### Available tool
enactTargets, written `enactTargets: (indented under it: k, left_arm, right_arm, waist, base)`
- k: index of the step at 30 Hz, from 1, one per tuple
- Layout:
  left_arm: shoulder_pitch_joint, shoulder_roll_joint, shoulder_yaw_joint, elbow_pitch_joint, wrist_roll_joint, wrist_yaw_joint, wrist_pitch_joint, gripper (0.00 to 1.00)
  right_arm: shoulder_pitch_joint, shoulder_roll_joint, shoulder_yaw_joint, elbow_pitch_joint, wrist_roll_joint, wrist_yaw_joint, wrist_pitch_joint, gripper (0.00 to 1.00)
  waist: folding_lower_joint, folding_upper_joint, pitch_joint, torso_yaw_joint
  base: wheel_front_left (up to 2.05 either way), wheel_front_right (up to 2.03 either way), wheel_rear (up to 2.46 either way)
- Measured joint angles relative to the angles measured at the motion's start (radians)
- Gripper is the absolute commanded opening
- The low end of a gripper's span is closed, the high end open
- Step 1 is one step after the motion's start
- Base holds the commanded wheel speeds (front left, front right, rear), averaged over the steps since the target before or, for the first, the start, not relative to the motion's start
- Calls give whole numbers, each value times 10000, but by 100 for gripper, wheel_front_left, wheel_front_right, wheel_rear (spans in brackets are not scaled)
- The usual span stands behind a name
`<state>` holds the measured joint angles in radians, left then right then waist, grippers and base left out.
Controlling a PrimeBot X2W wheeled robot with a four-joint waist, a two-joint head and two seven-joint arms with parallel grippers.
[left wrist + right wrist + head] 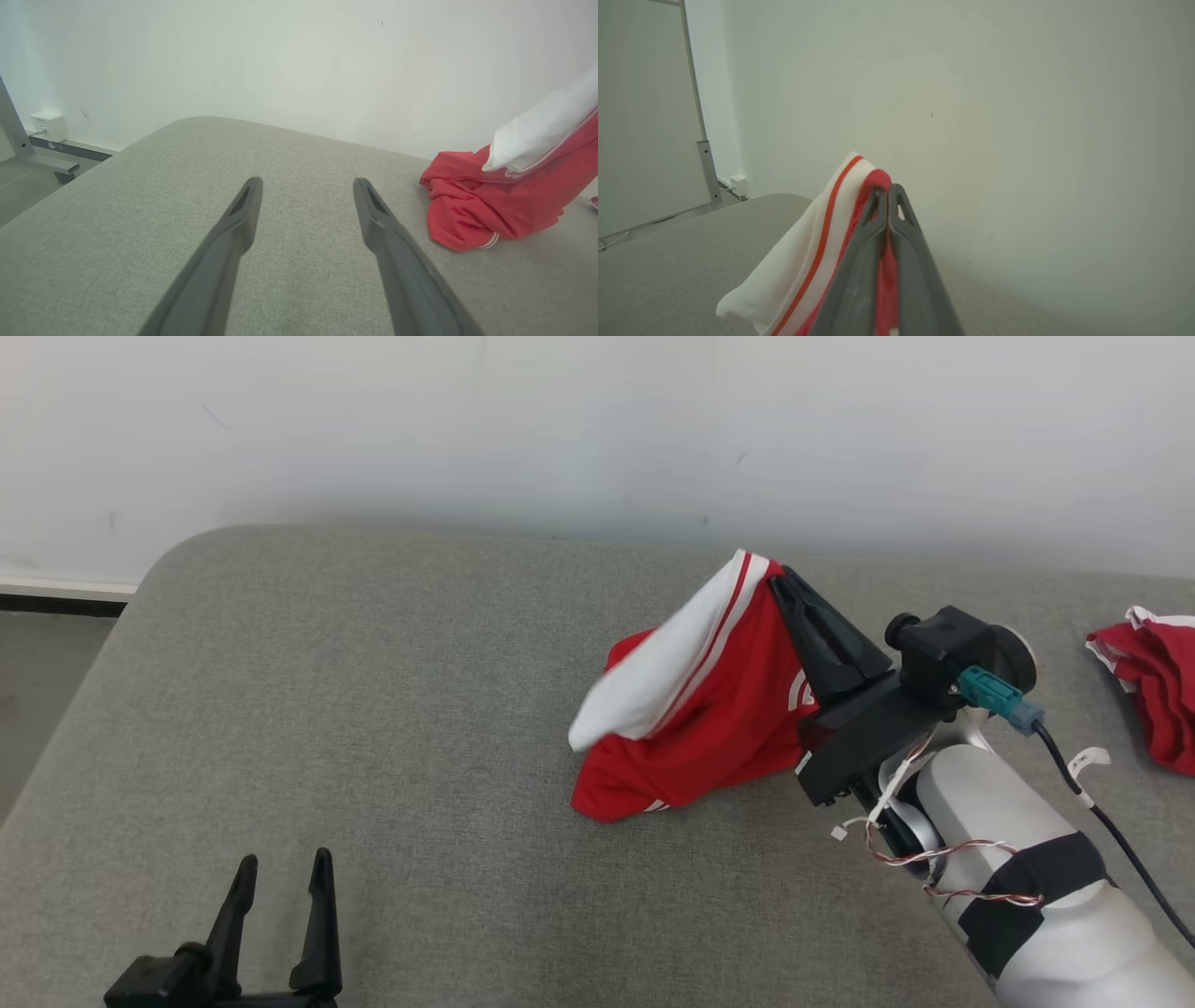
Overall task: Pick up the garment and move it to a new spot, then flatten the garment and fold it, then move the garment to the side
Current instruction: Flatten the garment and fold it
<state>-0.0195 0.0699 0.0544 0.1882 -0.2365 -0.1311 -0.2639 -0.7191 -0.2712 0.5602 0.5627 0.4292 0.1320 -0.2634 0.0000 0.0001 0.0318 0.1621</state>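
A red garment [709, 728] with a white panel and red-white stripes hangs in a peak over the grey padded surface [392, 709], its lower folds resting on the cloth. My right gripper [777, 581] is shut on its top edge, the red fabric pinched between the fingertips, as the right wrist view confirms at the gripper [888, 190] and the garment [817, 261]. My left gripper [285, 868] stands open at the lower left, apart from the garment. Through its spread fingers [243, 210] I see bare cloth, with the garment [490, 210] off to the right.
A second red and white garment [1153, 686] lies at the right edge of the surface. A pale wall [597, 429] runs behind the far edge. Off the surface's left end are the floor and a metal frame foot [51, 165].
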Motion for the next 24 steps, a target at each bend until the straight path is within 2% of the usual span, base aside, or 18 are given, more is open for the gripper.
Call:
enactTargets:
  k: [5, 10, 15, 16, 17, 18, 21, 24]
  left_arm:
    - [-261, -59, -247, 59, -12, 0, 0, 100]
    - [-357, -100, -466, 123, -63, 0, 2, 100]
    - [-340, -127, -476, 222, -146, 0, 0, 100]
    - [-326, -128, -460, 222, -148, 0, 0, 100]
    - [-314, -132, -449, 230, -157, 0, 2, 100]
    - [-314, -148, -443, 226, -163, 0, 0, 100]
    - [-305, -161, -328, 222, -188, 0, 0, 100]
    - [-295, -167, -199, 215, -186, 0, 0, 100]
  right_arm:
    - [94, 481, -77, 36, 105, 0, -2, 0]
    - [-202, 1283, 40, 263, 84, 0, -2, 0]
    - [-105, 1875, 665, 880, 153, 0, -4, 0]
    - [12, 1939, 782, 897, 240, 0, 0, 36]
    - [117, 1996, 909, 901, 353, 0, -4, 88]
    - [205, 2040, 1080, 955, 443, 0, -2, 100]
    - [486, 2140, 1411, 936, 625, 0, 0, 100]
    - [653, 2144, 1091, 512, 828, 0, -2, 100]
  waist:
    - [0, 0, 158, 27]
    - [1, -1, 242, 332]
    - [0, 0, 324, 605]
    - [0, 0, 344, 636]
    - [0, 0, 367, 658]
    - [1, 0, 386, 673]
    - [0, 0, 419, 631]
    - [1, 0, 408, 506]
  base:
    - [0, 0, 0]
    - [0, 0, 0]
    - [0, 0, 0]
    - [0, 0, 0]
    - [0, 0, 0]
    - [0, 0, 0]
    - [0, 0, 0]
    - [0, 0, 0]
